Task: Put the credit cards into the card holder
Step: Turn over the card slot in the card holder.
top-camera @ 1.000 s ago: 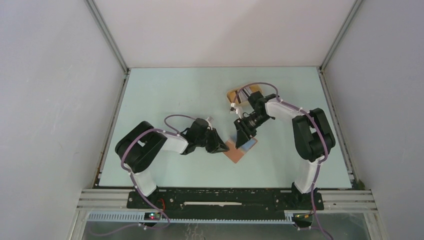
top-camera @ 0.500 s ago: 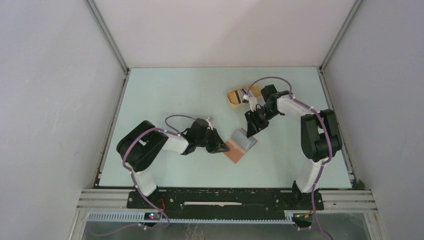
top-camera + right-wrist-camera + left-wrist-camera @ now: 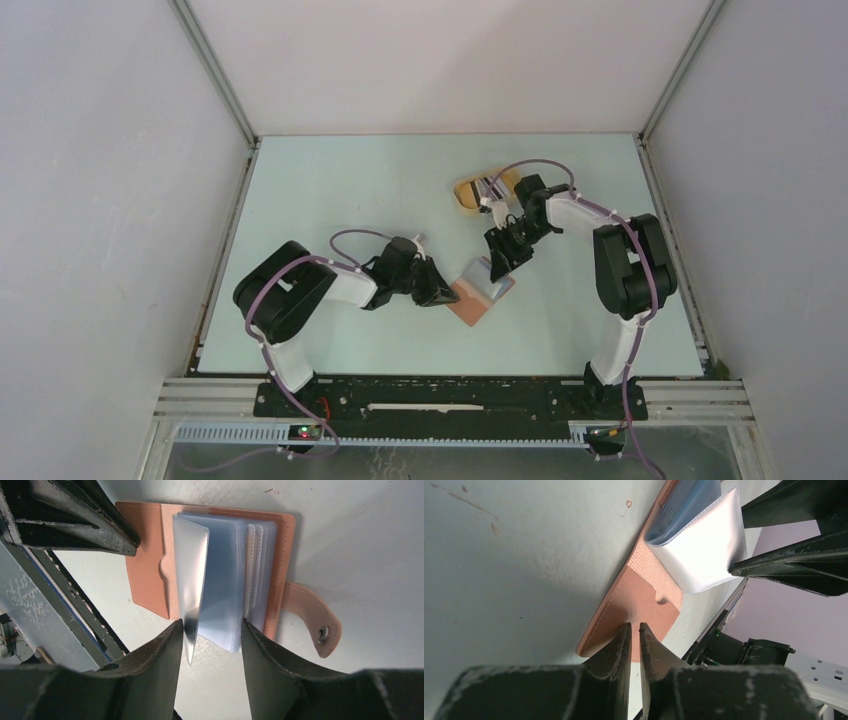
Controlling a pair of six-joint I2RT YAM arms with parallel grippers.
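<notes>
Left gripper [image 3: 634, 629] pinched shut on wallet [image 3: 640, 592] edge, 9 o'clock; right gripper [image 3: 211, 626] half open, empty, over sleeves [image 3: 220, 580]. Pin flat; fetch cards [image 3: 487, 187] from 12 o'clock.

**Both arms crowd the open card holder [image 3: 478, 300]**

So the brown card holder lies open on the pale green table [image 3: 330, 190], a bit right of centre. The left gripper [image 3: 441, 293] is right at its left edge, touching it. The right gripper [image 3: 497, 262] hangs over its far edge. Farther back sits a yellow tray [image 3: 467, 192], partly behind the right arm, with something pale and striped in it, too small to call.
</notes>
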